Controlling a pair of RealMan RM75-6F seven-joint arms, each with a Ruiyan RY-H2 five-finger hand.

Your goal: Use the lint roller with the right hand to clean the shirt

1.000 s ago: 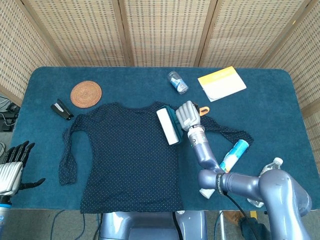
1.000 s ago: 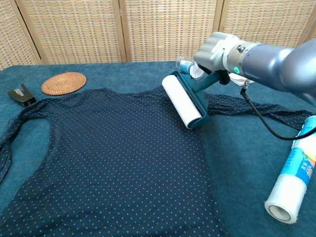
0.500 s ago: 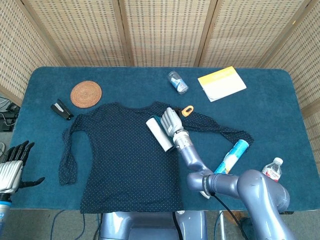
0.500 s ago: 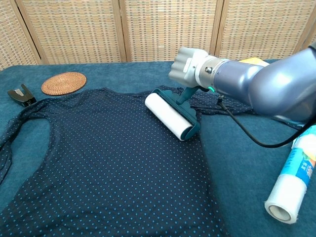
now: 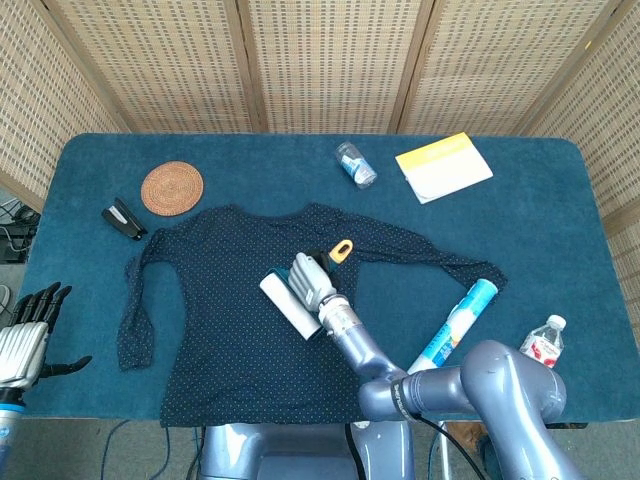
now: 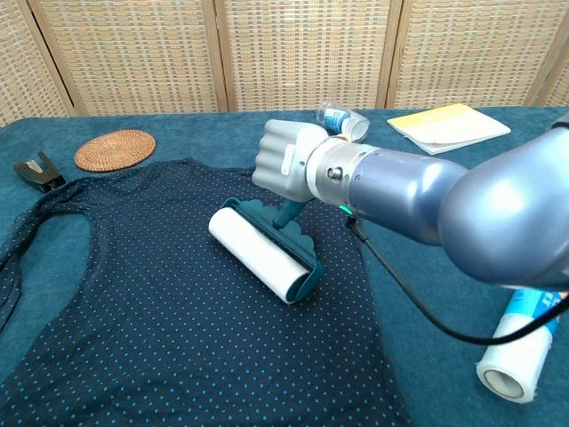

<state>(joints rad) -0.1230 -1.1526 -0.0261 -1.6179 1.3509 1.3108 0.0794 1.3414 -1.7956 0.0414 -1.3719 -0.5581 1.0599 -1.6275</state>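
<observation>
A dark blue dotted shirt [image 5: 230,310] [image 6: 160,320] lies spread flat on the blue table. My right hand [image 5: 311,280] [image 6: 286,162] grips the teal handle of the lint roller [image 5: 289,306] [image 6: 263,254]. The roller's white drum rests on the middle of the shirt, lying diagonally. The handle's orange end [image 5: 341,248] sticks out behind the hand. My left hand [image 5: 28,325] hangs open off the table's left edge, away from the shirt; the chest view does not show it.
A woven coaster [image 5: 172,187] and a black stapler [image 5: 124,218] lie at the back left. A small bottle [image 5: 356,164] and a yellow pad [image 5: 443,166] lie at the back. A spare roll [image 5: 450,323] [image 6: 524,334] and a water bottle [image 5: 540,340] sit on the right.
My right hand has carried the lint roller from the shirt's right shoulder leftward and toward me, onto the middle of the shirt. The left hand has not moved.
</observation>
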